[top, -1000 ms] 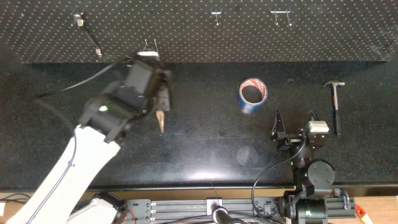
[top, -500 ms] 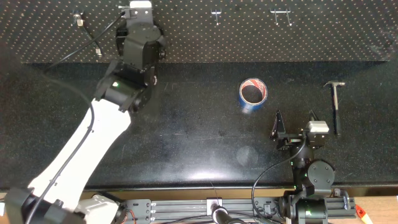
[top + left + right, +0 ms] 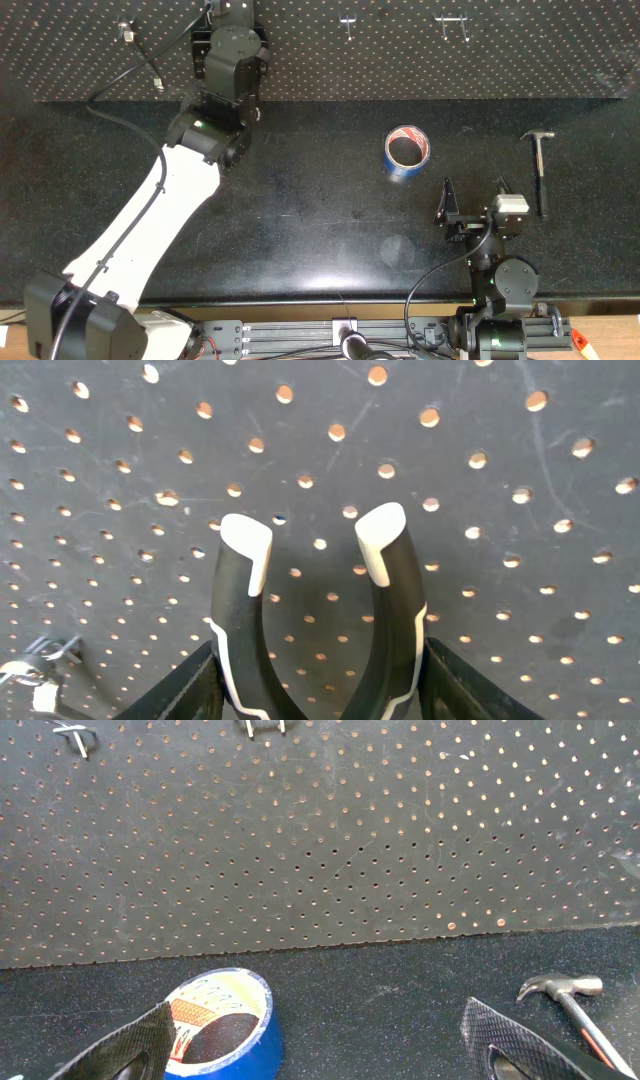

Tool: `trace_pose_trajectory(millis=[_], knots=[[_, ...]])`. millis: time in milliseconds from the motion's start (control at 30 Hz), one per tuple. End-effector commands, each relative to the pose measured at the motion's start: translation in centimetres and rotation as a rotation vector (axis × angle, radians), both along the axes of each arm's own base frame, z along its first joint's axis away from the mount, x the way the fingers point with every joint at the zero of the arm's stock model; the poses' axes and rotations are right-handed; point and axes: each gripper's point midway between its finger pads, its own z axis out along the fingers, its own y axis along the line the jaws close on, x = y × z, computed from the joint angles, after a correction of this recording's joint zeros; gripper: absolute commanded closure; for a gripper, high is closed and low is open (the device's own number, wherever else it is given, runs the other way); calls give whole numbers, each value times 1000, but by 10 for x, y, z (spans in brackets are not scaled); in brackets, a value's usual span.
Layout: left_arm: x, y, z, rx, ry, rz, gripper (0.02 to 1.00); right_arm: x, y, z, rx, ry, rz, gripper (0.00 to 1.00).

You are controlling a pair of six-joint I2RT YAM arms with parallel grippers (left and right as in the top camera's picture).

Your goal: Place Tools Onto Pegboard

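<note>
Upper left of top view: peg hook point(image 3: 125, 30) w/ a thin dark item hanging, can't tell what. Just right of it: left gripper point(image 3: 229, 12) up against pegboard point(image 3: 300, 60), jaws clamped on pliers point(image 3: 245, 590), white-tipped handles aimed at the holes. Prob best to keep grip firm, square up to a hook, ease in slow, no scraping. Upper centre: free hooks point(image 3: 347, 22). Mid right: tape roll point(image 3: 407, 150) flat on table point(image 3: 300, 230). Lower right: right gripper point(image 3: 472, 197) low, jaws wide open, hammer point(image 3: 540, 170) near
</note>
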Motion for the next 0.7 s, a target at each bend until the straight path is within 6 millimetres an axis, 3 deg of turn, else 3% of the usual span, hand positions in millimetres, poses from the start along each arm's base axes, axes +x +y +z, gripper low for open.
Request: trace_pose_trajectory(millis=[33,200,333,433,600,700], knots=[[0,7,14,4,-51,37,991,0,0,-2,11,4,-3,69],[0,8,12,4,-52,37,993,0,0,-2,11,4,-3,69],[-13,6,29,-23,-69,-8,991,0,0,-2,11,4,-3,69],[-34,17,45,-67,-98,-39,993,0,0,-2,11,5,-3,69],[-67,47,55,-161,-223,-122,991,0,0,-2,11,5,-3,66],[-64,49,46,-174,-286,-135,991,0,0,-2,11,4,-3,69]])
